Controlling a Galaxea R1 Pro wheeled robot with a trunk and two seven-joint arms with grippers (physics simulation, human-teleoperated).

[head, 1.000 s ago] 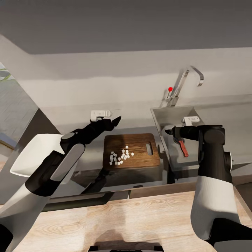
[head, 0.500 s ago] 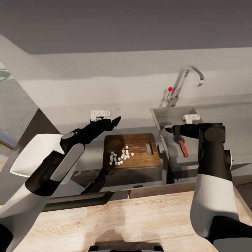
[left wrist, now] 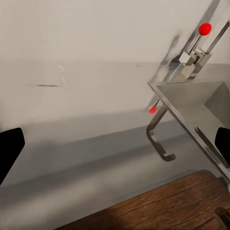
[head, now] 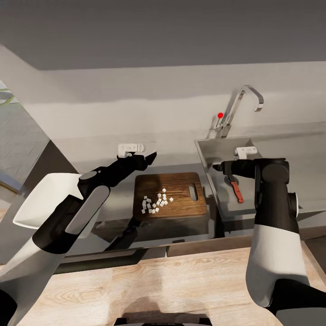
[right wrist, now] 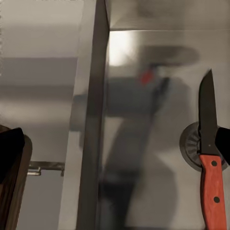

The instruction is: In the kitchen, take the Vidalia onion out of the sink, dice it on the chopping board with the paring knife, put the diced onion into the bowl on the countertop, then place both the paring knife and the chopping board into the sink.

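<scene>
Left gripper [head: 151,157] hovers wide open; just below it, white onion dice [head: 157,202] sit clustered on the chopping board [head: 181,183]. Right gripper [head: 216,168] hangs open above the sink [head: 217,149], paring knife [right wrist: 210,163] lying just beyond, blade across the drain.

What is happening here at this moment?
A two-armed robot is working at a kitchen counter. The knife lies in the sink, its blade over the drain, and the open right gripper hovers above the basin, holding nothing. The diced onion sits on the chopping board, not yet in the bowl. The left gripper is open beyond the board.
</scene>
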